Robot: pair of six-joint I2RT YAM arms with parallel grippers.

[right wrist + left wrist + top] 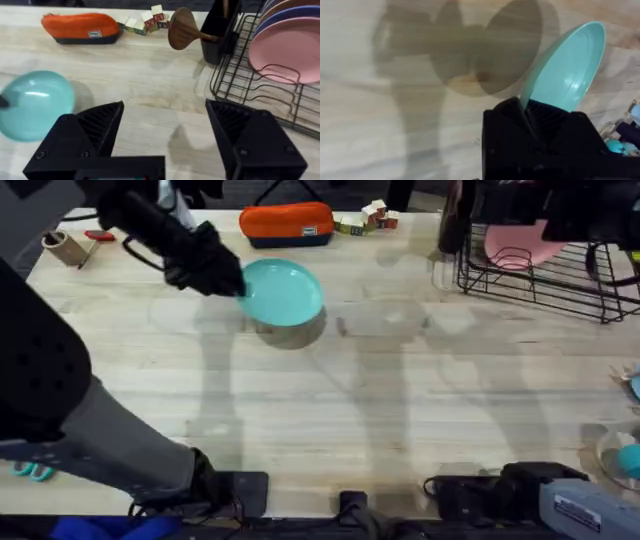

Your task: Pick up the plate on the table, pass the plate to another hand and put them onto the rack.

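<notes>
A: Where is the plate (283,291) found?

B: It is held above the table (400,400), toward the far left part of the tabletop as seen from overhead. It is clamped at its left rim by the left gripper (232,281), whose black fingers are closed on the edge. A round shadow is cast on the wood just beneath the plate, so it is lifted clear of the surface. In the left wrist view the plate (569,70) is seen tilted, its rim pinched between the gripper's (532,107) fingers.

A: And the right gripper?

B: In the right wrist view the right gripper (165,125) is seen with its two black fingers spread wide apart and nothing between them. The teal plate (35,102) is seen well apart from it, across bare wood.

A: Where is the rack (545,275) placed?

B: At the far right corner of the table. A pink plate (520,245) is stood in its wire slots. In the right wrist view further plates are seen stacked upright behind the pink plate (292,52), and a black utensil holder (220,30) with a wooden spoon (182,28) is set just beside the rack (260,95).

A: What else is on the table?

B: An orange pouch (287,223) is laid along the far edge, just behind the teal plate, with small toy blocks (368,218) beside it.
</notes>
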